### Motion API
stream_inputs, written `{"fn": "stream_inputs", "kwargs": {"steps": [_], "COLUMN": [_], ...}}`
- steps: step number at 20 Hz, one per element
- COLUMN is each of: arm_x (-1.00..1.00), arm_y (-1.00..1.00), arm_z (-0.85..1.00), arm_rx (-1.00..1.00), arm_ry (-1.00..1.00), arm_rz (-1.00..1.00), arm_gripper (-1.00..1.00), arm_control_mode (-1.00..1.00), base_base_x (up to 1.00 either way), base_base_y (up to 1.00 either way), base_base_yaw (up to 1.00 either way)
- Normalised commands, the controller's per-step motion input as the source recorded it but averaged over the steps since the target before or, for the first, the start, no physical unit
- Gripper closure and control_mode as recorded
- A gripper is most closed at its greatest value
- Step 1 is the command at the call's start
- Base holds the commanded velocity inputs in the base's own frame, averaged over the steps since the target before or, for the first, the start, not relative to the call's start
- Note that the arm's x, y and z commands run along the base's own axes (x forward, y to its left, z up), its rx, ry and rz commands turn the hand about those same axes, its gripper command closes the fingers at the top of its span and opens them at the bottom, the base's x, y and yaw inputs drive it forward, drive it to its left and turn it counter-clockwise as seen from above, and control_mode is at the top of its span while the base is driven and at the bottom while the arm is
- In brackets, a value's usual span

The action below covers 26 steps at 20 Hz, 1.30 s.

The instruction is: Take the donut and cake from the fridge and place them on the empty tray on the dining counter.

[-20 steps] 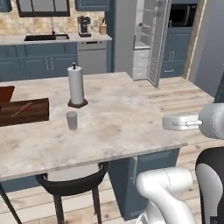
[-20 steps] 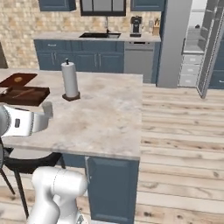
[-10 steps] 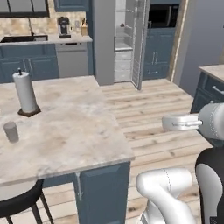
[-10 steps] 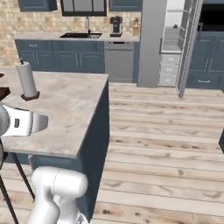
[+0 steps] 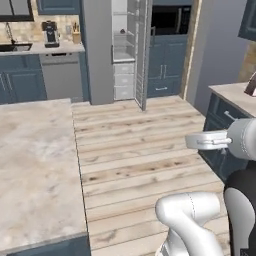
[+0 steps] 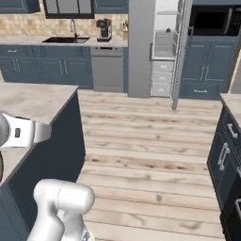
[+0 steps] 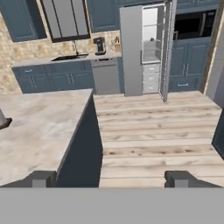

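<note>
Gripper point(image 7: 110, 179) jaws stand wide apart with nothing between them, its two dark fingertips point(image 7: 43, 179) rising at the bottom of the hand view, aimed across the plank floor point(image 7: 153, 131) toward the far wall. No writing or brand marks can be read anywhere.

At left lies the dining counter point(image 5: 35, 165), its beige marbled top bare but for something poking in at the hand view's left edge. Behind it runs the wall counter point(image 6: 61, 42) with a sink point(image 6: 66, 40) and a dark coffee machine point(image 6: 103, 29). Further right stands the grey fridge point(image 5: 97, 55), its door point(image 5: 142, 55) swung open. Pale shelves and drawers point(image 7: 151, 78) show inside; what sits on the shelves is too small to tell, so donut and cake cannot be made out. Right of it, a black microwave point(image 6: 212, 21) sits among blue-grey cabinets.
</note>
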Motion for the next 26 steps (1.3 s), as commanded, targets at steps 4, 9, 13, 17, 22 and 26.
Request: {"fn": "stream_inputs", "kwargs": {"steps": [4, 9, 13, 17, 22, 26], "arm_x": [0.0, 0.0, 0.0, 0.0, 0.0, 0.0], "arm_y": [0.0, 0.0, 0.0, 0.0, 0.0, 0.0], "arm_z": [0.0, 0.0, 0.0, 0.0, 0.0, 0.0], "arm_rx": [0.0, 0.0, 0.0, 0.0, 0.0, 0.0], "arm_ry": [0.0, 0.0, 0.0, 0.0, 0.0, 0.0], "arm_rz": [0.0, 0.0, 0.0, 0.0, 0.0, 0.0], "arm_gripper": [-1.0, -1.0, -1.0, -1.0, -1.0, -1.0], "arm_control_mode": [1.0, 1.0, 1.0, 1.0, 1.0, 1.0], "base_base_x": [1.0, 1.0, 1.0, 1.0, 1.0, 1.0], "base_base_y": [-1.0, -0.55, 0.11, 0.29, 0.04, 0.0], "base_base_yaw": [0.13, 0.14, 0.0, -0.02, 0.0, 0.0]}}
